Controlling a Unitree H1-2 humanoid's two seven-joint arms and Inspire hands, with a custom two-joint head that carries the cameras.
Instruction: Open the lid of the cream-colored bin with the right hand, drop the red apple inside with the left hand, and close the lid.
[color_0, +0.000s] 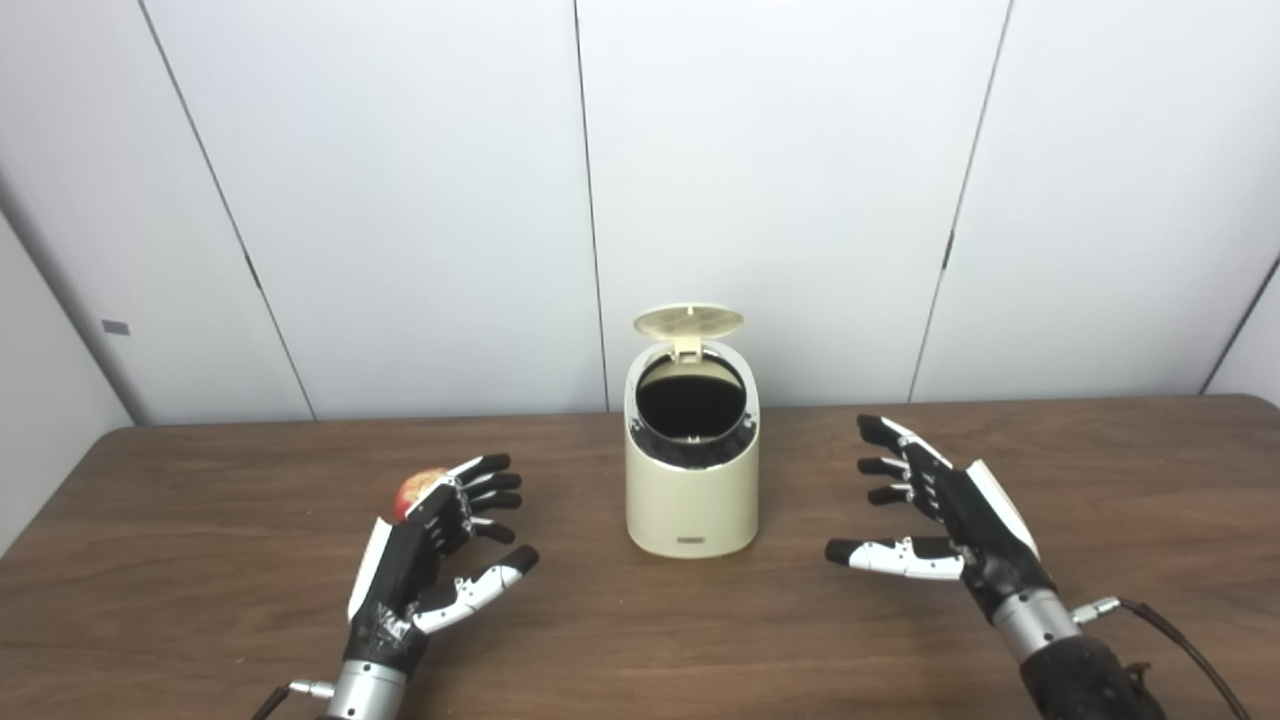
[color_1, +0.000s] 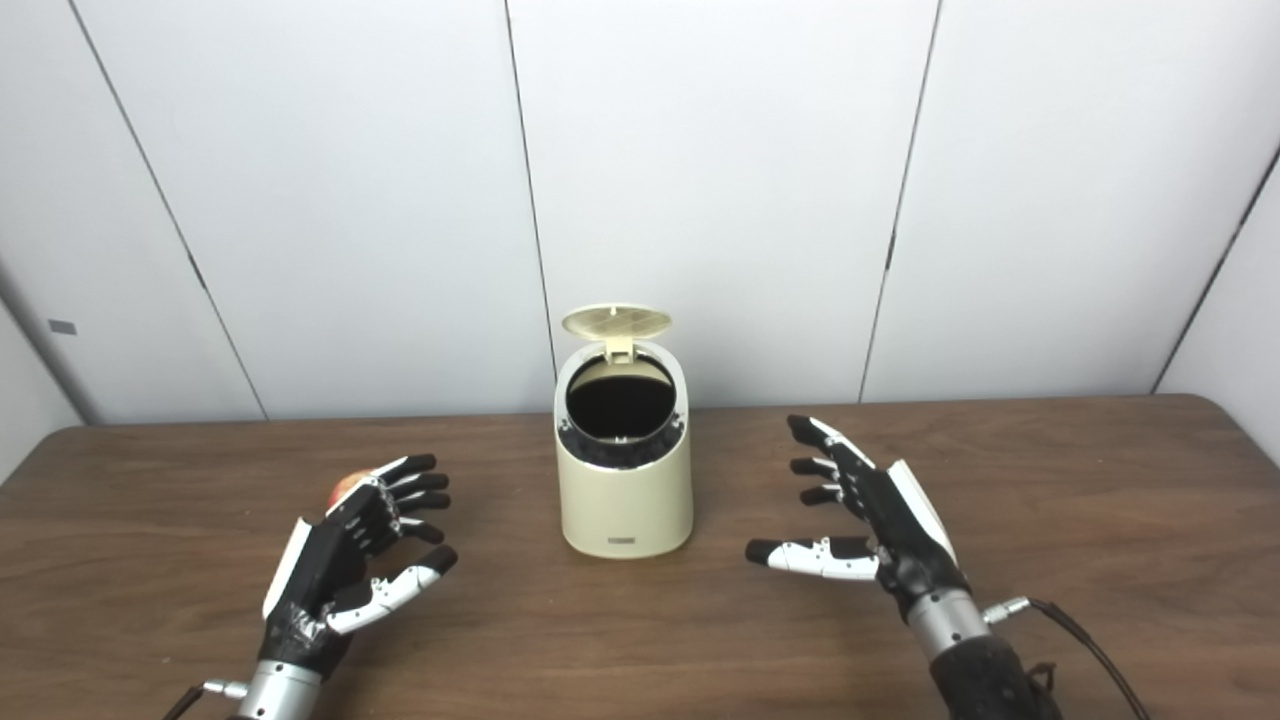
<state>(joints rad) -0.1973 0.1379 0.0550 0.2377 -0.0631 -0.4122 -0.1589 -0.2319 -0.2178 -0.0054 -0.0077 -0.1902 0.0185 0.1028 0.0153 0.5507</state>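
The cream-colored bin (color_0: 690, 495) stands on the table's middle with its round lid (color_0: 688, 321) tipped up at the back, showing a dark opening (color_0: 690, 403). A red apple (color_0: 417, 487) lies on the table at the left, mostly hidden behind my left hand (color_0: 430, 555). That hand is open, fingers spread just in front of the apple, holding nothing. My right hand (color_0: 940, 515) hovers open to the right of the bin, palm facing it, well apart from it.
The brown wooden table (color_0: 640, 650) reaches to a white panelled wall (color_0: 780, 180) behind the bin. A cable (color_0: 1170, 630) trails from my right wrist over the table's front right.
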